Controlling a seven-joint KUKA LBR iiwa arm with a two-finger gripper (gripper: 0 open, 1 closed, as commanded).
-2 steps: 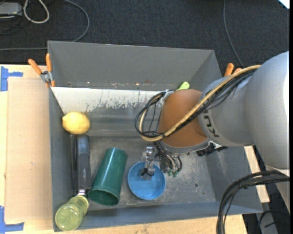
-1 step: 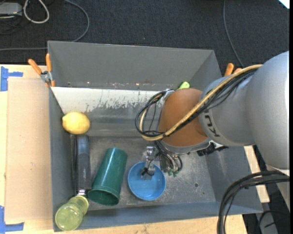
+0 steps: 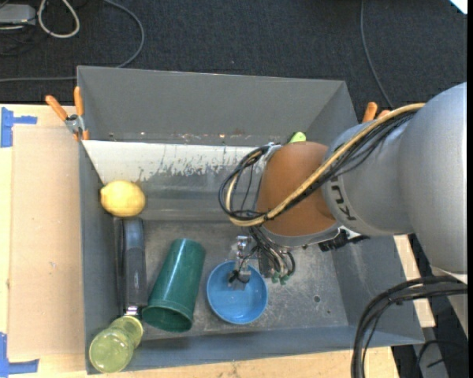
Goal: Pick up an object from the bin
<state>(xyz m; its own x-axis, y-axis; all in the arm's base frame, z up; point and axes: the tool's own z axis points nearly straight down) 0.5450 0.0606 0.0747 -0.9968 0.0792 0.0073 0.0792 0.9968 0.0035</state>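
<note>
1. The pincer is noted low in the front middle of the grey metal bin, over the back part of a blue bowl. Whether it is open or closed cannot be told, and nothing is seen gripped.
2. The blue bowl is round, shallow, smooth and plastic-looking. It sits upright near the front wall.
3. A green cup lies on its side just left of the bowl. It is tapered and smooth, with its wide mouth toward the front wall. Contact with the bowl cannot be judged.
4. A dark grey bar-shaped thing lies lengthwise between the cup and the left wall.
5. A lemon, oval and matte yellow, is recorded at the left, at the foot of the sloped back wall.
6. A yellow-green translucent jar is wedged in the front left corner, just beside the cup's mouth.
7. Open room is found right of the bowl, where bare, scuffed metal floor runs to the right wall. A clear strip is also noted between the lemon and the arm.
8. The orange wrist cover and looped cables overhang the middle right of the bin.
</note>
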